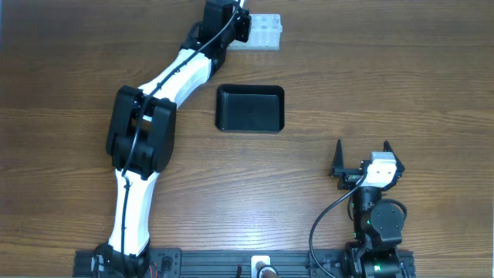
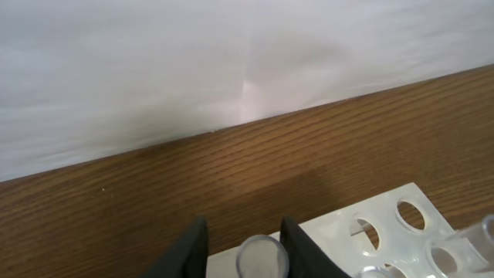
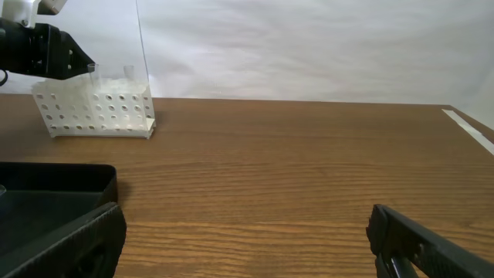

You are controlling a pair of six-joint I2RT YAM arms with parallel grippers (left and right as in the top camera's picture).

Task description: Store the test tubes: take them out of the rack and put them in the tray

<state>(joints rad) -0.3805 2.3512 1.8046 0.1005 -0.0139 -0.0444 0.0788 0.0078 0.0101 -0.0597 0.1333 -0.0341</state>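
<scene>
A white test tube rack [image 1: 262, 32] stands at the table's far edge, and the black tray [image 1: 250, 108] lies just in front of it. My left gripper [image 1: 238, 25] is at the rack's left end. In the left wrist view, the left gripper [image 2: 243, 228] is open around a clear test tube [image 2: 261, 259] that stands upright in the rack [image 2: 386, 232]. Another tube [image 2: 486, 232] shows at the rack's far side. My right gripper [image 1: 363, 158] is open near its base, holding nothing. From the right wrist view I see the rack [image 3: 96, 112] and the tray [image 3: 54, 185].
Bare wooden table lies between the tray and the right arm. A white wall [image 2: 231, 62] rises just behind the rack. A strip of white tape [image 3: 471, 131] marks the table's right side.
</scene>
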